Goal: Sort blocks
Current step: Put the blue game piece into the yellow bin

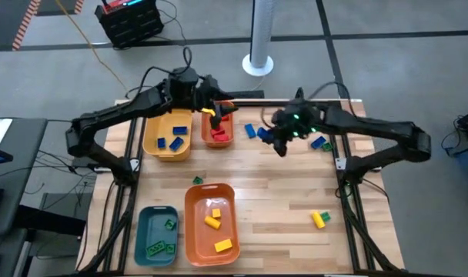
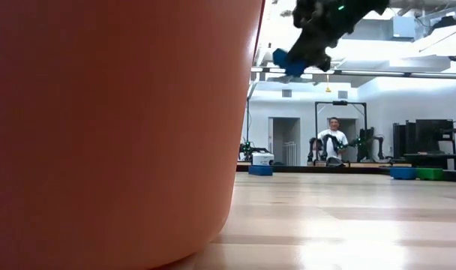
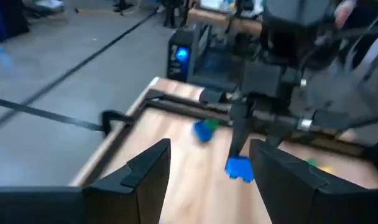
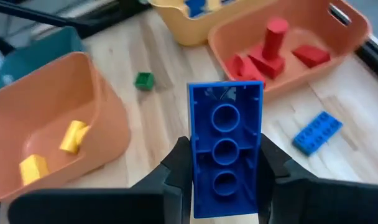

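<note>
A blue block (image 4: 225, 158) is pinched in the right claw (image 4: 225, 168), the two fingers pressed against its long side walls, and it is carried in the air above the surface (image 1: 280, 200), right of the small orange bin (image 1: 218, 132) that holds red blocks (image 4: 273, 56). The hollow underside with three round tubes is turned toward the wrist camera, so the piece is judged to be a thin-walled, rigid plastic brick: very light, stiff and not fragile, but smooth-sided and therefore liable to slip or twist if gripped off-centre. The hold across the flat side walls at mid-length is judged sound; a grip over the studs or on a corner would be less secure. The left claw (image 3: 204, 171) is spread and empty, poised above the small orange bin beside the yellow bin (image 1: 169, 135), in which blue blocks (image 1: 176, 131) already lie. Loose blue blocks (image 1: 250, 131) are noted on the far part of the surface, beside the right arm, a further blue brick (image 4: 317, 132) lying studs up and so offering its side walls to a claw. A green block (image 4: 143, 80) lies between the bins, and yellow blocks (image 1: 319, 219) rest at the near right. The large orange bin (image 1: 211, 227) holds yellow pieces and the teal bin (image 1: 157, 235) green ones.
</note>
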